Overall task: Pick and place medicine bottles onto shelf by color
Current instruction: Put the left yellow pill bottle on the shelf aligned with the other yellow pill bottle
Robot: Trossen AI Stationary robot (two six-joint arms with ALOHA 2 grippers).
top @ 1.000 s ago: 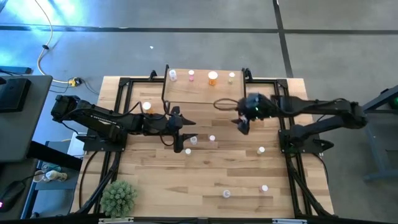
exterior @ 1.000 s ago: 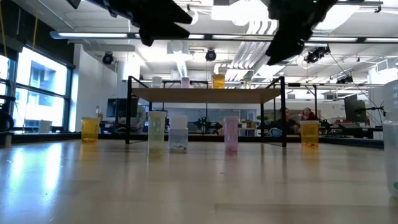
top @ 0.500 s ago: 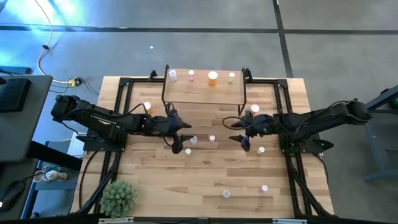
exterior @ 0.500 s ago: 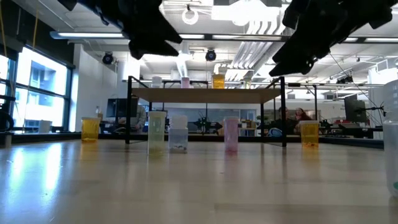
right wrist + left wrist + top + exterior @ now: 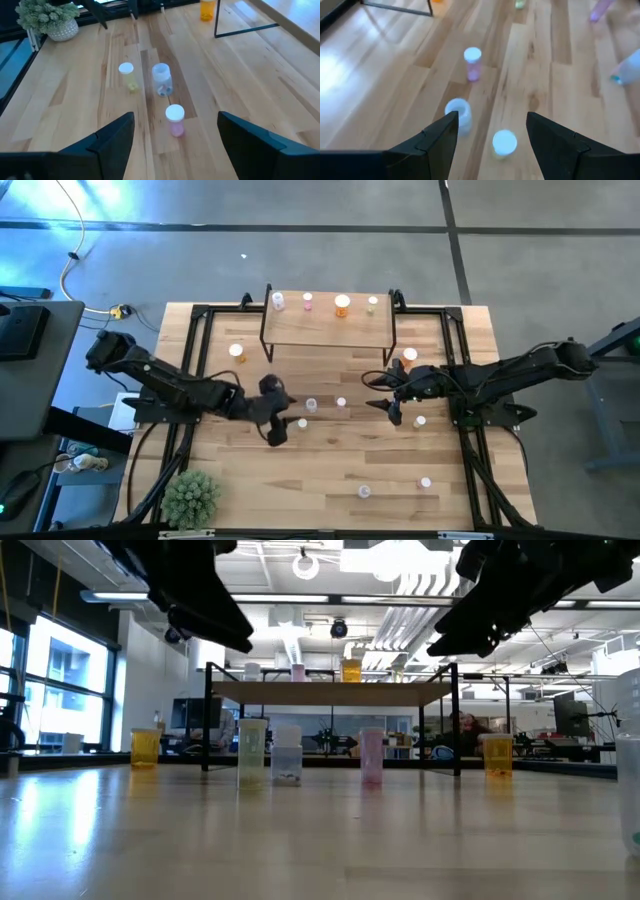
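Observation:
My left gripper (image 5: 274, 423) is open and empty above the table's middle. A yellowish bottle (image 5: 504, 142), a whitish-blue bottle (image 5: 458, 113) and a pink bottle (image 5: 472, 62) stand just beyond it. My right gripper (image 5: 386, 407) is open and empty, right of the same three bottles: pink (image 5: 175, 120), whitish-blue (image 5: 161, 79) and yellowish (image 5: 127, 75). The shelf (image 5: 328, 328) stands at the far edge on black legs. It carries several bottles, among them an orange one (image 5: 342, 304). Two orange bottles (image 5: 237, 352) (image 5: 409, 356) stand on the table, one to each side of the shelf.
More bottles stand at the right (image 5: 420, 421) and near the front edge (image 5: 425, 482) (image 5: 364, 492). A green plant ball (image 5: 190, 496) sits at the near left corner. Black frame rails (image 5: 192, 340) run along both sides of the table.
My right gripper has gone from just in front of the shelf toward the table's near edge, and now stands beside the pink bottle. My left gripper has drawn back toward the table's near left and turned. No bottle has moved.

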